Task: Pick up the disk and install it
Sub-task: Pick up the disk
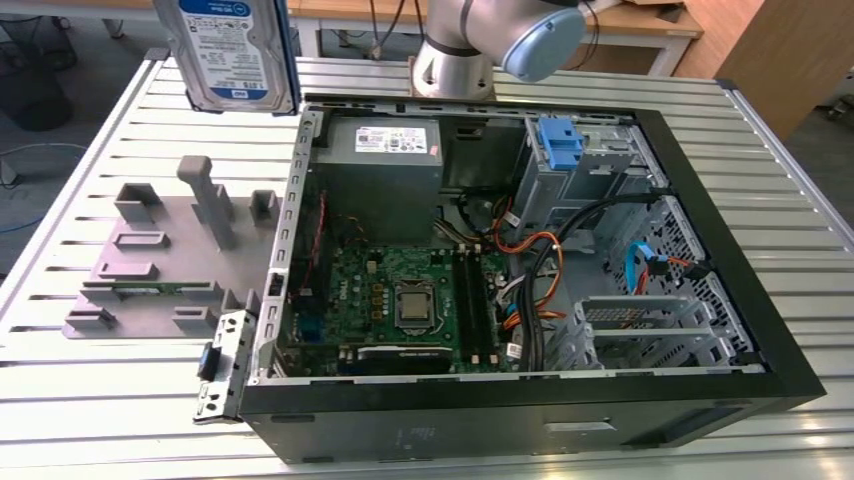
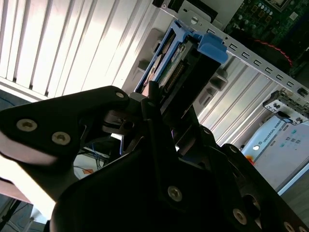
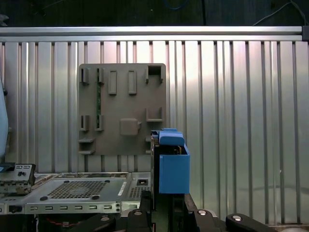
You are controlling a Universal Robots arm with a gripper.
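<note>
1. Ribbed silver metal table [image 1: 107, 120] carries an open black computer case [image 1: 534, 410].
2. Black claw [image 2: 169, 104] clamps the flat silver-grey disk [image 1: 234, 50] with blue carrier frame, high above the table, outside the case.

Ribbed aluminium table [image 1: 120, 400] with an open computer case [image 1: 534, 420] beside a grey holder block [image 1: 147, 270].

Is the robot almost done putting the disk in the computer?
About halfway, it looks. Done: the disk is picked up; in the exterior view it hangs in the air above the metal table, beside the open computer case. In hand: in the second wrist view the claw is closed on the disk, blue frame and all. Left: installing it, since the disk is outside the case.
</note>
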